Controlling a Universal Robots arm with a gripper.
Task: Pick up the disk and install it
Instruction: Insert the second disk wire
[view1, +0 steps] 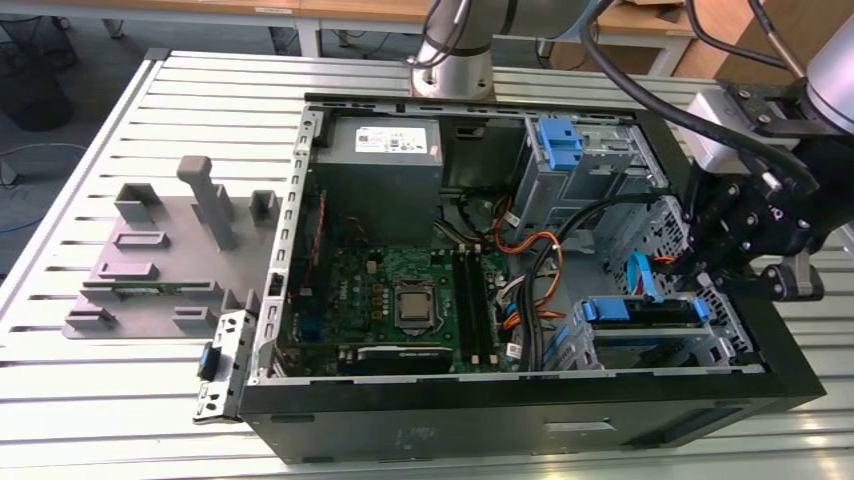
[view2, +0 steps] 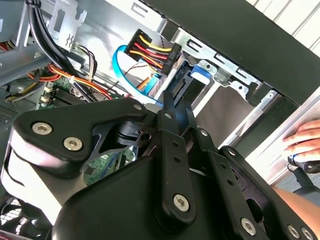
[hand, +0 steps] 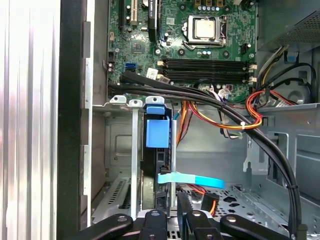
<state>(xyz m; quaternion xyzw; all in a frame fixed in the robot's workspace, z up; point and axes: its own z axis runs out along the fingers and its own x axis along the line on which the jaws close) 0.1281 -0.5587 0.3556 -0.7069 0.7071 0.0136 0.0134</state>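
Blue-framed, the disk (hand: 156, 150) sits edge-on in its narrow bay (hand: 122, 150) by the case's black wall (hand: 72, 115) — the gripper (hand: 172, 200), nearly closed, at its end, grip unclear.

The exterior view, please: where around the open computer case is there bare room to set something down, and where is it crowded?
The slatted table is bare below the grey fixture block and along the strip above it, beside the case's wall on the exterior view's left. Inside the case it is crowded: cables cross between the motherboard and the drive cage, where the gripper hangs.
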